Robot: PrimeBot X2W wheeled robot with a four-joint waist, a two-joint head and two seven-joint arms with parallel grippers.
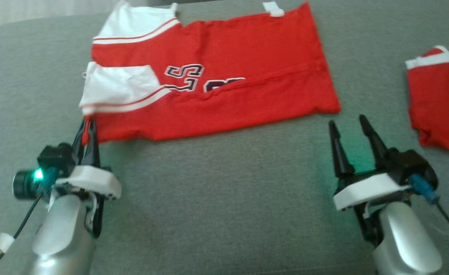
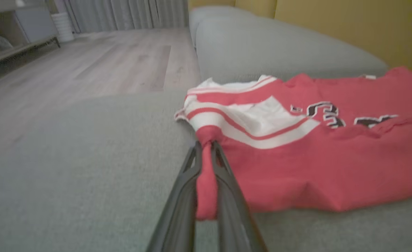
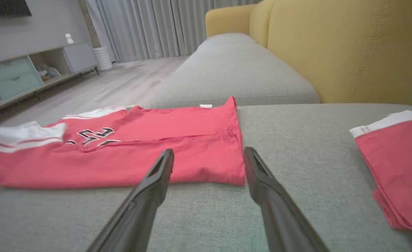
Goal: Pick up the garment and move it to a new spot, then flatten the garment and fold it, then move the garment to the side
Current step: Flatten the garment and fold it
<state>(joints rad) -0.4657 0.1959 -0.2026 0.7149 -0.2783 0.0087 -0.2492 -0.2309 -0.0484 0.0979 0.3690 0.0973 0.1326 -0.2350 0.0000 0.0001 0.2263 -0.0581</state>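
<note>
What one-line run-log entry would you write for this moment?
left fingers: shut on corner of red-and-white fabric jersey lying on grey fabric cushion | right fingers: open, clear of it

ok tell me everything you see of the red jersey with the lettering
The red and white fabric jersey lies mostly flat on the grey upholstered cushion, folded along a long crease. White red-striped sleeve panels sit at its left end, black-and-white lettering is partly tucked under the fold, and a small white tag shows at the far edge. Its near left corner is bunched and pinched in the shut left pincer. The open right pincer is clear of it.
</note>
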